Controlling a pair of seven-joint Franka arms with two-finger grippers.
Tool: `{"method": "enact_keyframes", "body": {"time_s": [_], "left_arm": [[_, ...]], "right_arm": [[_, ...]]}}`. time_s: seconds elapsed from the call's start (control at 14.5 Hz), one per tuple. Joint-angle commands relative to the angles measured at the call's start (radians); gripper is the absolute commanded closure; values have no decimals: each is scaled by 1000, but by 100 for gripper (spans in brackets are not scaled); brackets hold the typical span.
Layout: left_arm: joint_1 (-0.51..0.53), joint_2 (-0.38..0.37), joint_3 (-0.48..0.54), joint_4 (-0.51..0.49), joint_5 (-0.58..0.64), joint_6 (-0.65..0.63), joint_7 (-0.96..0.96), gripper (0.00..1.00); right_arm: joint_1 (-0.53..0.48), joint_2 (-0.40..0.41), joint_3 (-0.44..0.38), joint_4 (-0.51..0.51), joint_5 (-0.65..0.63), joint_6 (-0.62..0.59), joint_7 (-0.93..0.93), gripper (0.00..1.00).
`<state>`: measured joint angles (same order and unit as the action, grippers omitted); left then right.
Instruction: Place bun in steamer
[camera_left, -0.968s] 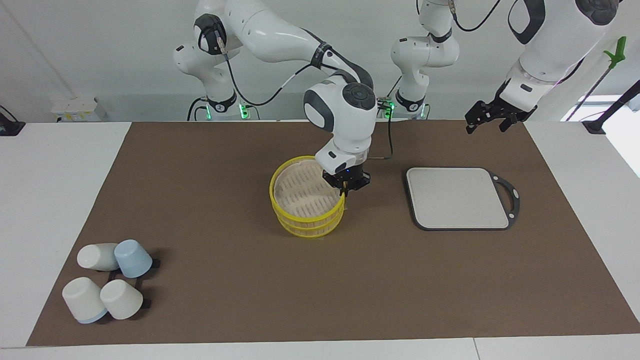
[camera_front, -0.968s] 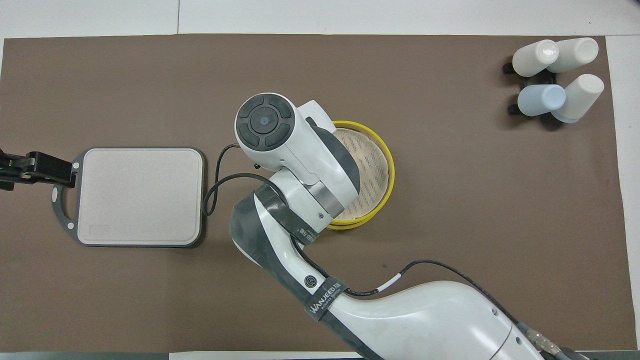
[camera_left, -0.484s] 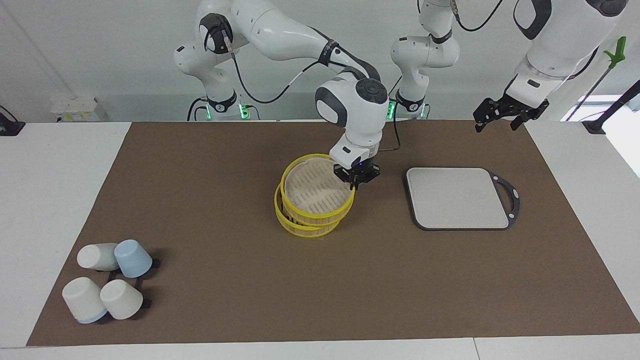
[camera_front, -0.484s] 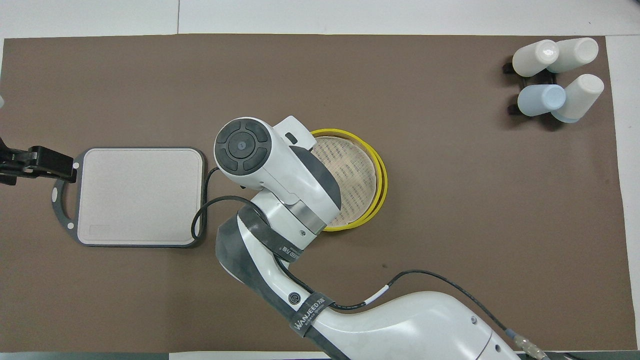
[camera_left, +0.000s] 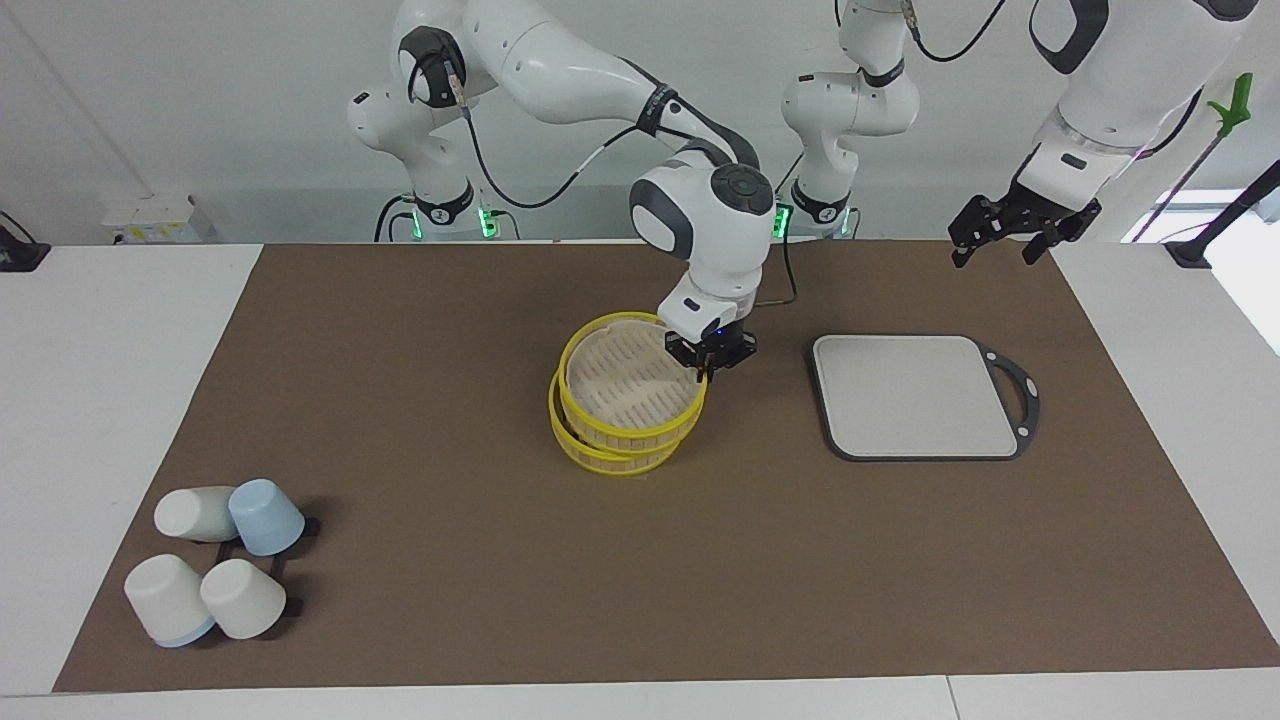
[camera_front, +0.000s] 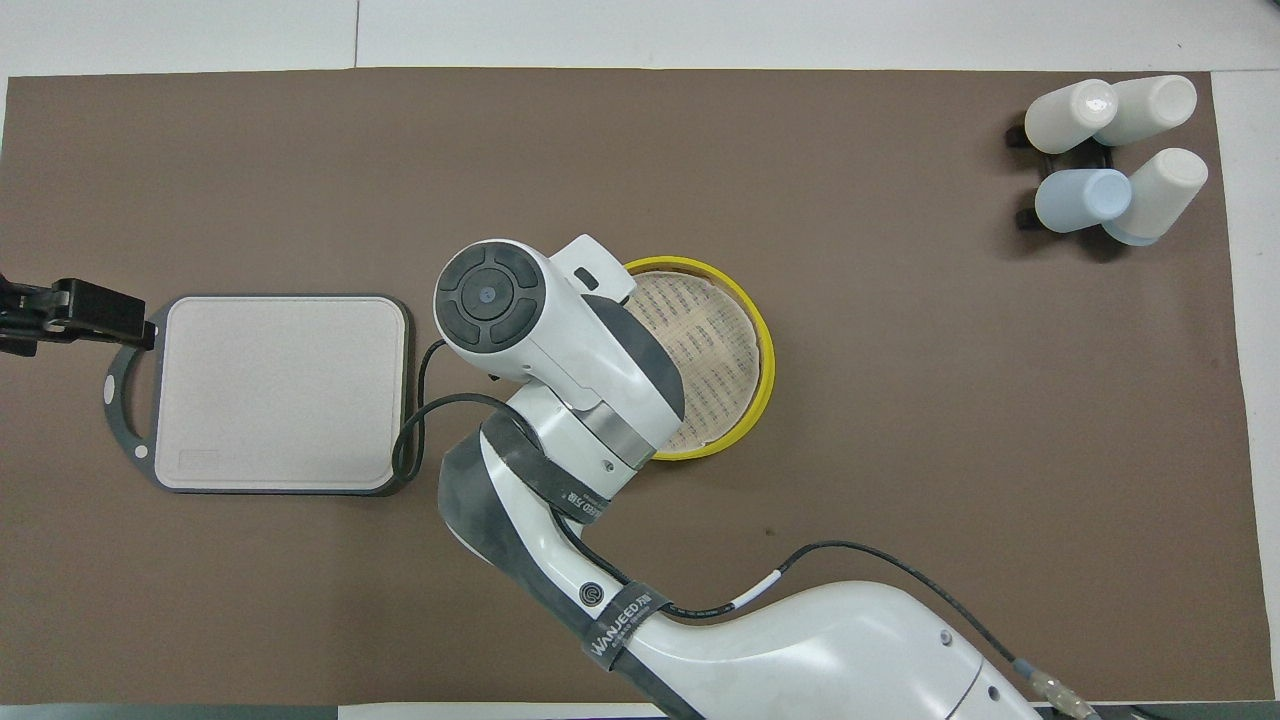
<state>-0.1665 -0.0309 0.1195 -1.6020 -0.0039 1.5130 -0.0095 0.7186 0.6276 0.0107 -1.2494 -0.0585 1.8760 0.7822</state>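
Glossy white arms (camera_left: 560, 60), dark joints, black cables (camera_front: 880, 545)

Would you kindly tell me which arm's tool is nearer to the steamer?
The right. The right tool is shut on the rim of the steamer. The left tool waits open in the air at the left arm's end, near the grey board.

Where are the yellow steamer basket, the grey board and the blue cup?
Steamer (camera_left: 628, 433): facing view, on the yellow rim of the upper tier.
Board (camera_left: 915, 395): facing view, on the middle of its pale flat top.
Blue cup (camera_left: 266, 517): facing view, on its side wall.
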Motion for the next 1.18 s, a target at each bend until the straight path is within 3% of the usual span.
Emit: {"method": "enact_keyframes", "body": {"time_s": [0.0,1.11], "left_arm": [[-19,-15,17,-19,-16,23,13,0],[-18,-17,17,-19,-21,26,14,0]], "right_arm": [[-11,-49,2,-85,-12,32,-31,100],[-36,-58,-3,-102,-9,49,-38,100]]}}
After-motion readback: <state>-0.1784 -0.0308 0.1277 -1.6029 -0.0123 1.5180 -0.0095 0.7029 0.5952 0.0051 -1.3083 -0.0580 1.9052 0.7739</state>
